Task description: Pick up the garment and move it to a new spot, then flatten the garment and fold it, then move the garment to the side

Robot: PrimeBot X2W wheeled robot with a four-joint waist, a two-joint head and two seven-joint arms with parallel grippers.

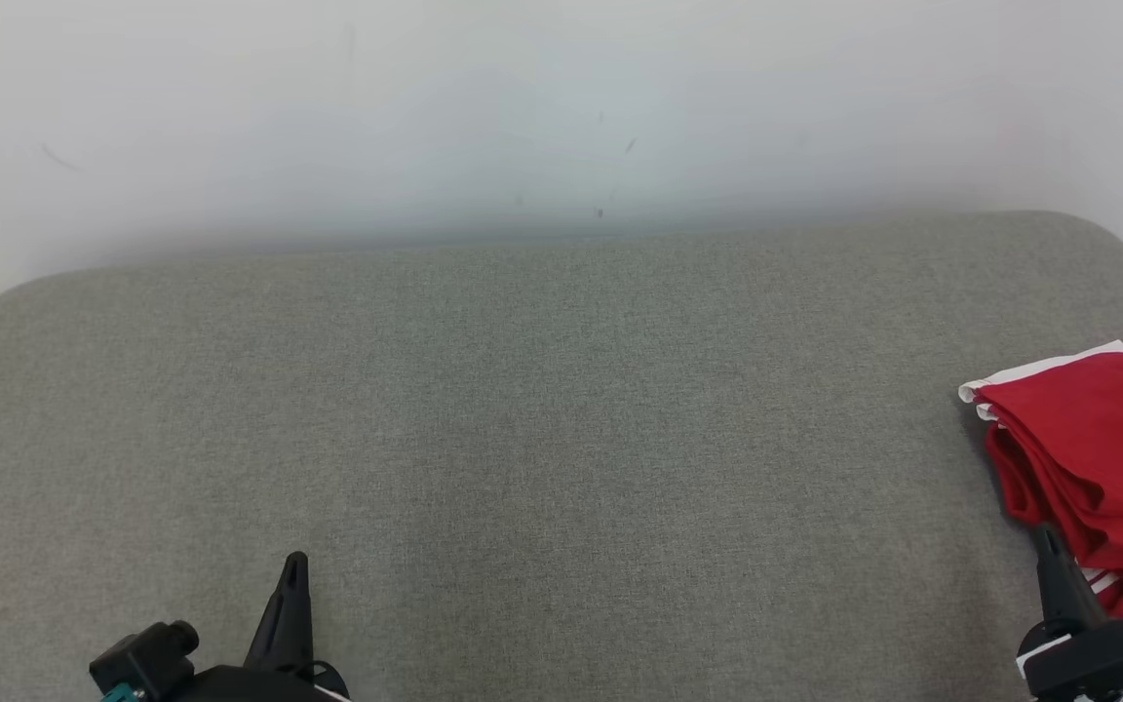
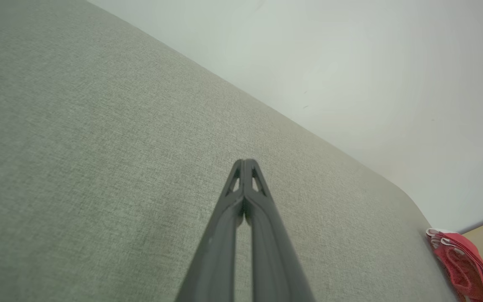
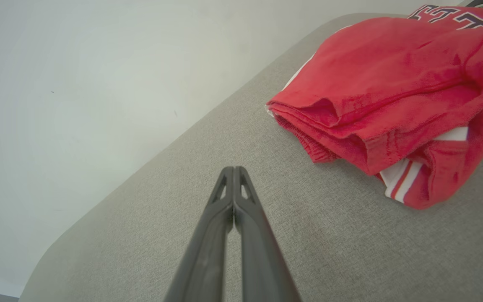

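Garment [image 1: 1098, 458], red with white trim, lies folded at the right edge of the head frame on the gray cushion [image 1: 522, 439]. It looks soft, light and floppy, best pinched at its layered left edge. Its right part is cut off. The left gripper [image 2: 245, 161] and right gripper [image 3: 233, 168] both have their jaws pressed together and empty.

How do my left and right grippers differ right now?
The left gripper is over bare grey cushion, far from the red garment; the right gripper sits close beside it, not touching. In the head view the left gripper leans rightward, the right gripper leftward. Both are shut and empty.
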